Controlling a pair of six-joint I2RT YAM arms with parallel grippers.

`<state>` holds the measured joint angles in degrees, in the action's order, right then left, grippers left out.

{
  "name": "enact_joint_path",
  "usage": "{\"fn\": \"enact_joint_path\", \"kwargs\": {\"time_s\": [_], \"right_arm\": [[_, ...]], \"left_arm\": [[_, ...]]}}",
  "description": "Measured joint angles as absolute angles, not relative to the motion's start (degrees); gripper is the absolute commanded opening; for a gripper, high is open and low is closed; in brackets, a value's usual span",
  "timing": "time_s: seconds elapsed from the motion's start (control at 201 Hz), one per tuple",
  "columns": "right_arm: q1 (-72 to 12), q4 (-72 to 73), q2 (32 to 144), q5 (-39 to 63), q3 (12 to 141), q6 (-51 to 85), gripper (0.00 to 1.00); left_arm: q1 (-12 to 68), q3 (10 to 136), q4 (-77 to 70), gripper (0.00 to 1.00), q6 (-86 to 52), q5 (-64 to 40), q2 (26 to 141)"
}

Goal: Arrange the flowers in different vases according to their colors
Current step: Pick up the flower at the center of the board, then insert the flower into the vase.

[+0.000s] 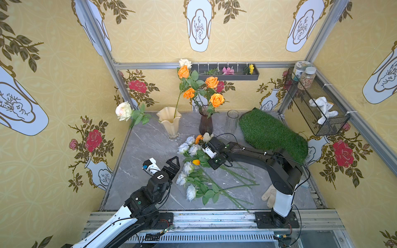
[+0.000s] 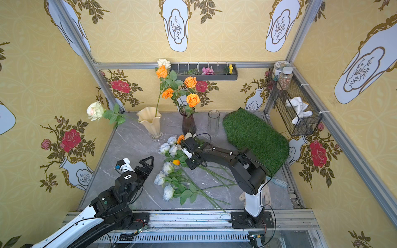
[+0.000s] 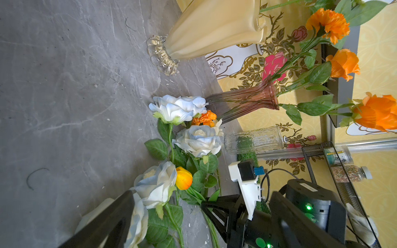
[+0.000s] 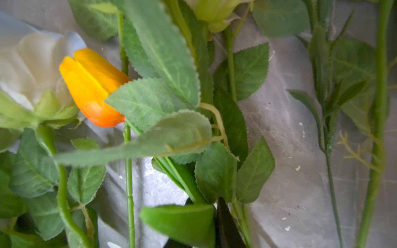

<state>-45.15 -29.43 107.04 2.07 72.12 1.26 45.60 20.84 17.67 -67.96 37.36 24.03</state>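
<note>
Pale blue-white roses, a marigold and an orange tulip lie heaped mid-table. My right gripper is down in the heap, shut on the tulip's green stem and leaf just behind the bud. My left gripper hovers open left of the heap, nothing between its fingers. At the back stand the cream vase with a cream rose leaning left, the purple vase holding orange roses, and the clear glass vase.
A green turf mat leans at the back right. A wire basket with jars and a cloth hangs on the right wall. A grey shelf with small sprigs is on the back wall. Long stems trail toward the front edge.
</note>
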Motion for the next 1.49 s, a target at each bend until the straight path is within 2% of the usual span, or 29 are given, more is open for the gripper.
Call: {"fn": "enact_joint_path", "kwargs": {"time_s": [0.463, 0.872, 1.036, 1.206, 1.34, 1.495], "right_arm": [[-46.94, -32.56, 98.52, -2.46, 74.35, -1.54, 0.0], [-41.15, -27.99, 87.15, 8.97, 74.3, 4.45, 0.0], [-35.09, -17.28, 82.11, 15.84, 72.64, 11.49, 0.0], [-31.68, 2.52, 81.03, 20.34, 70.02, 20.88, 0.0], [-30.7, 19.88, 85.17, 20.56, 72.71, 27.35, 0.0], [-30.61, 32.8, 93.03, 19.07, 81.73, 31.73, 0.0]], "left_arm": [[45.6, 20.84, 17.61, 1.0, -67.96, 37.36, 24.03], [45.6, 20.88, 17.63, 1.0, -67.96, 37.36, 23.77], [45.6, 20.99, 17.67, 1.0, -67.96, 37.34, 24.21], [45.6, 21.52, 17.61, 1.0, -67.96, 37.36, 25.06], [45.6, 21.52, 17.61, 1.0, -67.96, 37.36, 25.5], [45.6, 21.74, 17.58, 1.0, -67.92, 37.39, 26.28]]}}
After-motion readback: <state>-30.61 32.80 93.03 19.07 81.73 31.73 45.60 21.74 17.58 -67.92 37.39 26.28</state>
